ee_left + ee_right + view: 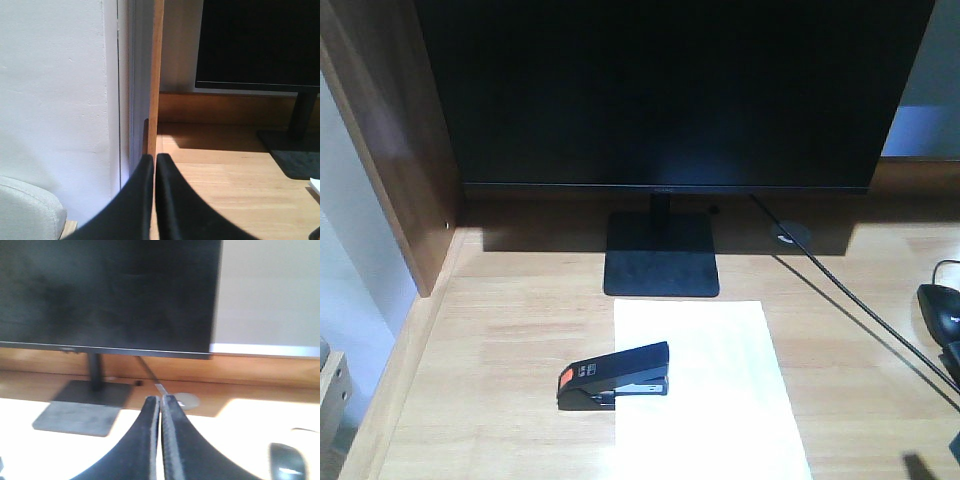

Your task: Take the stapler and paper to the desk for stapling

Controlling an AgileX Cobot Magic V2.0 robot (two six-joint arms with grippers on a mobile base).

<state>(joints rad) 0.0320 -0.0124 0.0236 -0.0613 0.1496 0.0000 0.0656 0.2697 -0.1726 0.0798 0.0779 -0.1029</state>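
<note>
1. The monitor (670, 90) stood at the back of the desk (500, 400), its square base (661, 254) serving as the landmark.
2. The paper (705, 390) lay flat on the desk directly in front of that base, reaching toward the near edge.
3. The stapler (613, 375) rested across the sheet's left edge, its orange-red end off the paper, in front of and slightly left of the base.
4. A black mouse (942, 308) sat well right of the base.
5. The left gripper (154, 165) had its fingers pressed nearly together, holding nothing, far left of the base by the desk's side panel (156, 75).
6. The right gripper (160, 405) was likewise closed and empty, in front of and right of the base.
</note>
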